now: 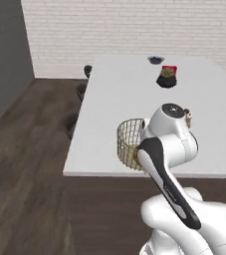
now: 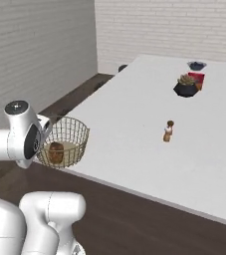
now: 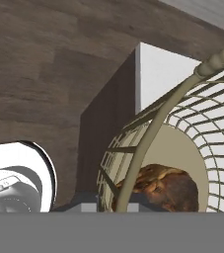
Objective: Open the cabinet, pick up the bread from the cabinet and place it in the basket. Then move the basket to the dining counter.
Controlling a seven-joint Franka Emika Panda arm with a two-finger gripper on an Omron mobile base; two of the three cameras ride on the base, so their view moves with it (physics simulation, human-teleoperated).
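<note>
Room: you face a white brick wall (image 1: 134,30) and dark wood floor (image 1: 25,189).
Surface: the dining counter (image 2: 134,134) fills your view; a small figurine (image 2: 169,131) stands mid-top, a dark potted plant (image 2: 186,85) and a bowl (image 2: 197,65) toward 1 o'clock.
Basket: the basket (image 2: 64,142) sits at the counter's near corner, about 9 o'clock of the figurine.
Bread: the bread (image 2: 56,152) lies inside it.
Arm: bent low beside the basket.
Gripper: the gripper (image 3: 118,205) is pinched narrow on the basket's rim.

- The arm (image 1: 167,149) hides the right side of the basket (image 1: 127,137).
- The bread (image 3: 165,187) is cut off at the hand view's bottom.
- The small figure (image 2: 168,131) is too small to identify.
</note>
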